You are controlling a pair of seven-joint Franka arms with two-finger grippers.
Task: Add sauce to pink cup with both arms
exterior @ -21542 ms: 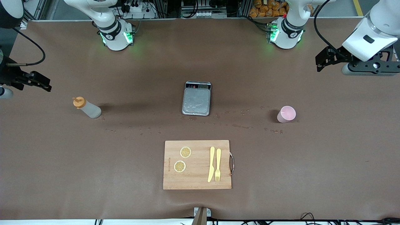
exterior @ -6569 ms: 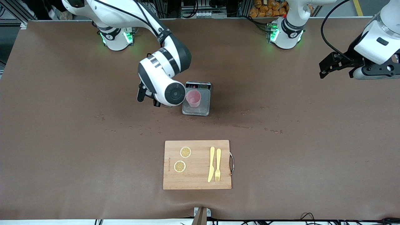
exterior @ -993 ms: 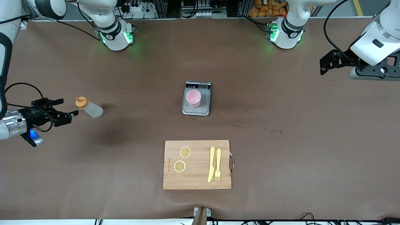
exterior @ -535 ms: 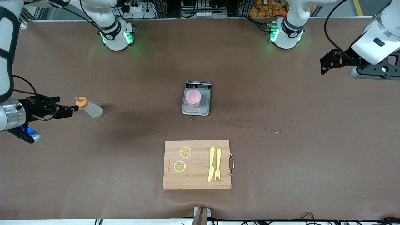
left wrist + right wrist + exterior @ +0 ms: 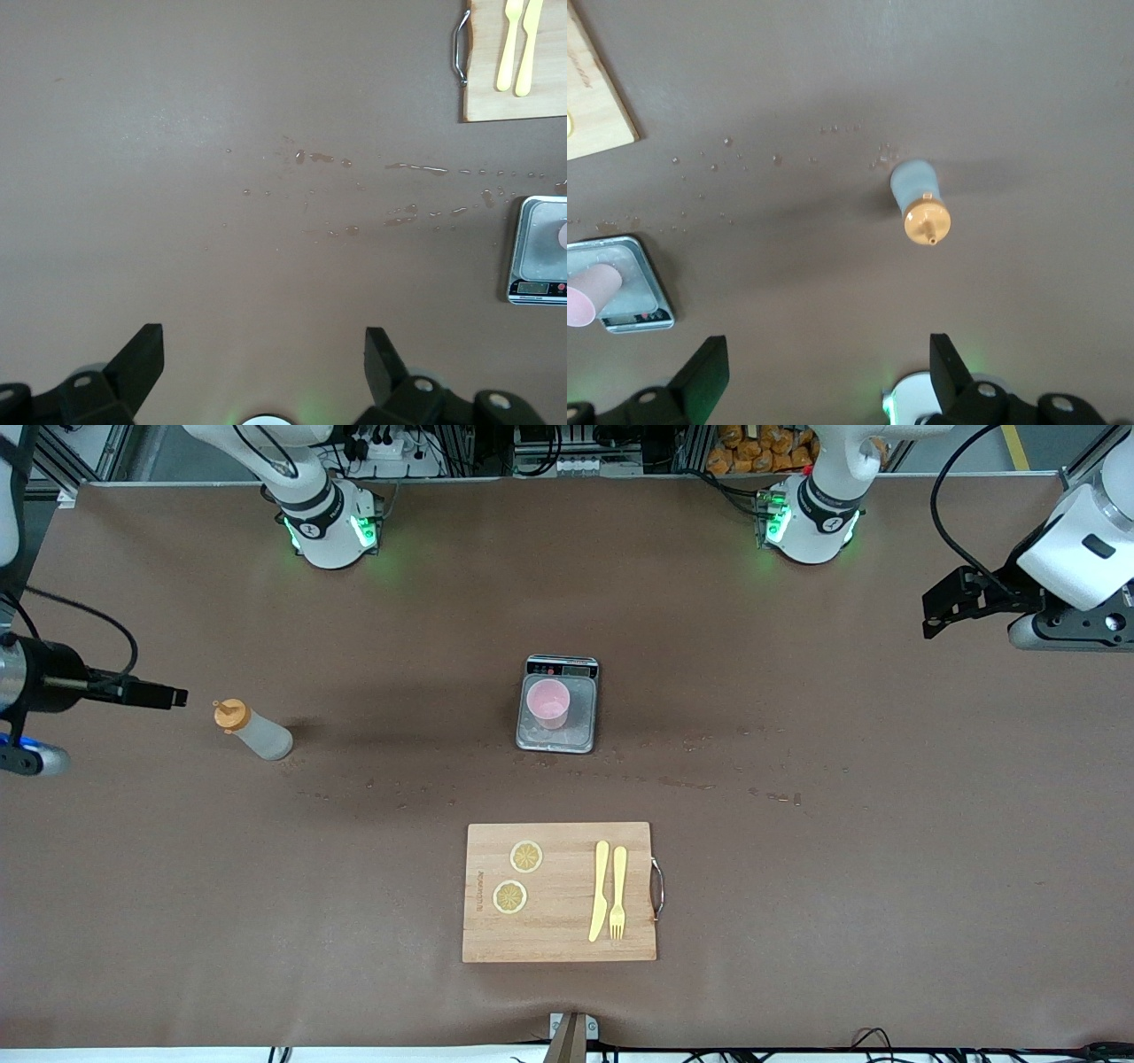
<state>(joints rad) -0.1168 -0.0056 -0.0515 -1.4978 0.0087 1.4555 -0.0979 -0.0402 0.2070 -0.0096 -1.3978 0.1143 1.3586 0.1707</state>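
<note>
On the scale (image 5: 556, 717) mid-tabletop I see the pink cup (image 5: 547, 701) upright; the sauce bottle (image 5: 252, 731) stands toward the right arm's end. Both my right pincer (image 5: 824, 367) and left pincer (image 5: 261, 363) hang released, grasping nothing. Whether sauce is in the cup, I cannot tell.

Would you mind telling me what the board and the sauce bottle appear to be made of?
The cutting board looks like pale wood, matte, with visible grain and a metal handle. The sauce bottle seems translucent, cloudy plastic with an opaque orange cap, probably soft squeezable plastic.
</note>
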